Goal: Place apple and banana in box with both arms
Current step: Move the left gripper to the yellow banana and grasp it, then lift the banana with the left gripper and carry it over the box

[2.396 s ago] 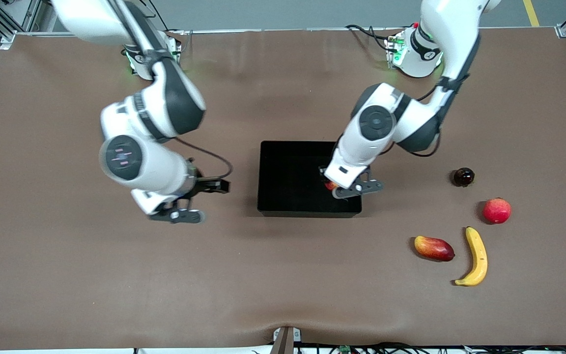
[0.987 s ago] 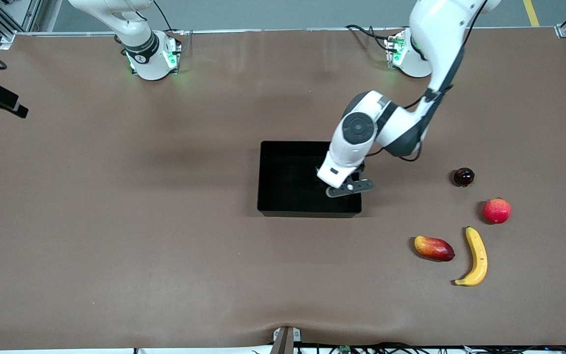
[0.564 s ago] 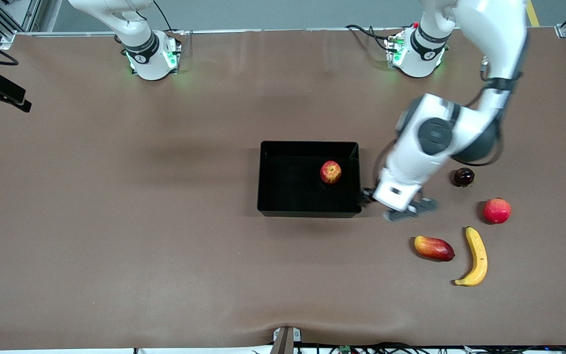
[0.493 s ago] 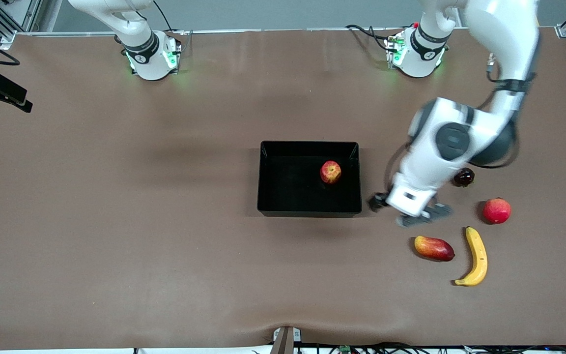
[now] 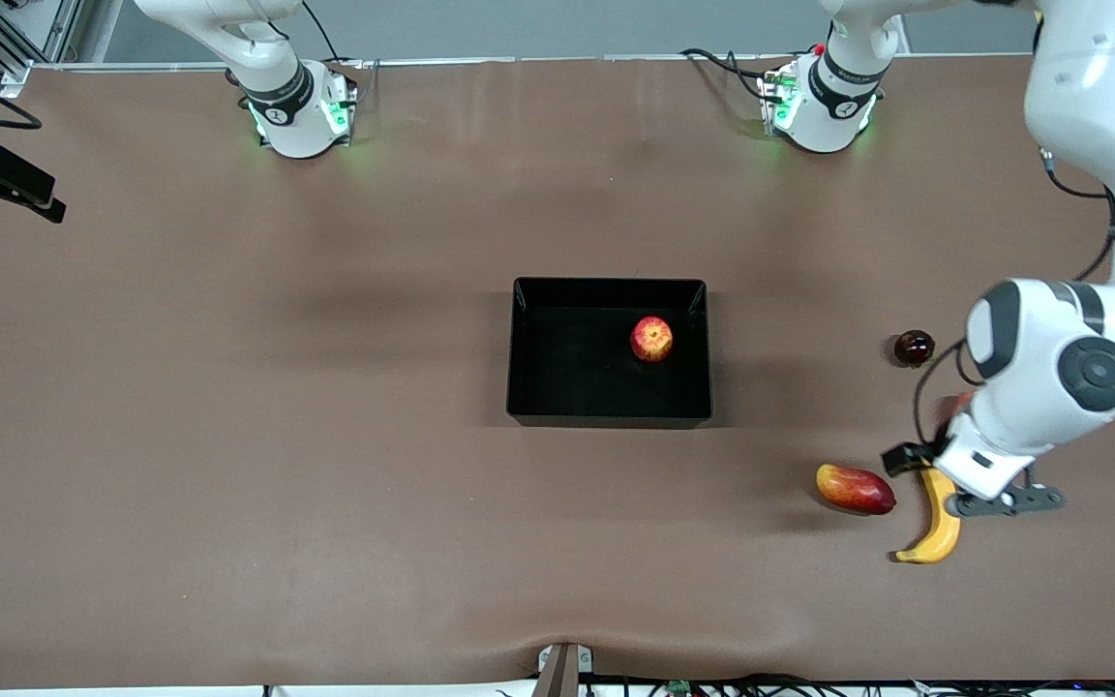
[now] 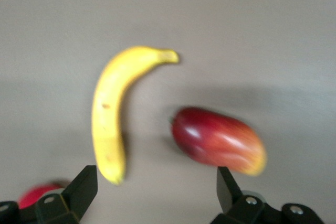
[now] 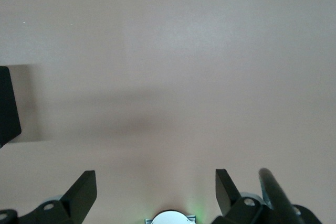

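The apple lies in the black box, at the side toward the left arm's end. The banana lies on the table toward the left arm's end, nearer the front camera than the box. My left gripper hangs over the banana's upper end and hides it. In the left wrist view it is open and empty, with the banana just ahead of one finger. My right gripper is open and empty, held high over bare table at the right arm's end, waiting.
A red-yellow mango-like fruit lies right beside the banana and shows in the left wrist view. A small dark fruit lies farther from the camera. A red round fruit is mostly hidden under the left arm.
My left gripper has let go of the apple in the box and swung out over the banana. My right arm pulled back to its end of the table and holds still.
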You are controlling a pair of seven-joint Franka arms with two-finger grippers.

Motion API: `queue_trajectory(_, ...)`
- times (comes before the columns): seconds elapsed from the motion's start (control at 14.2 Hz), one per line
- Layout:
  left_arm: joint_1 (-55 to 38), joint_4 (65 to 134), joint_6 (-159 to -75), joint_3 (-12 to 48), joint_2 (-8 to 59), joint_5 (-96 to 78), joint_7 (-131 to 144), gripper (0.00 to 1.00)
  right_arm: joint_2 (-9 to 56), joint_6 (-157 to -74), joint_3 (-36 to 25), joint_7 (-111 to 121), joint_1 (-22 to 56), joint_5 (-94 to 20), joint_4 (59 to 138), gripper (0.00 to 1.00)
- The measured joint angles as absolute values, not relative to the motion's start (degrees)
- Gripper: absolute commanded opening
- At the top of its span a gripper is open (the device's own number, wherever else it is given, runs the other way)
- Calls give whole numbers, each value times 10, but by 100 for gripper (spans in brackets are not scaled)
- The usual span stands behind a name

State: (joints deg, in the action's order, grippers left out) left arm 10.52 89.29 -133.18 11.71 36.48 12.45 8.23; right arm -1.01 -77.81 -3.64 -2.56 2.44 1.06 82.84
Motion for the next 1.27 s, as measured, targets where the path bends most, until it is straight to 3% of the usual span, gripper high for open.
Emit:
queue_trajectory(0.28,134,870,-1413,117,435,139,18,100,-10,-779,-37,-23,24,11,831,100)
queue_trajectory(0.35,138,868,-1425,117,446,146,12,94,-10,-779,-38,-19,24,11,831,100)
queue_trajectory(0.7,154,863,-1446,117,479,154,2,23,-10,-779,-38,-12,24,11,831,100)
queue_trajectory(0.85,154,862,-1447,117,483,154,2,0,-10,-780,-40,3,23,11,831,100)
queue_trajectory(1.27,168,848,-1443,118,476,156,0,0,-10,-780,-42,15,23,11,831,100)
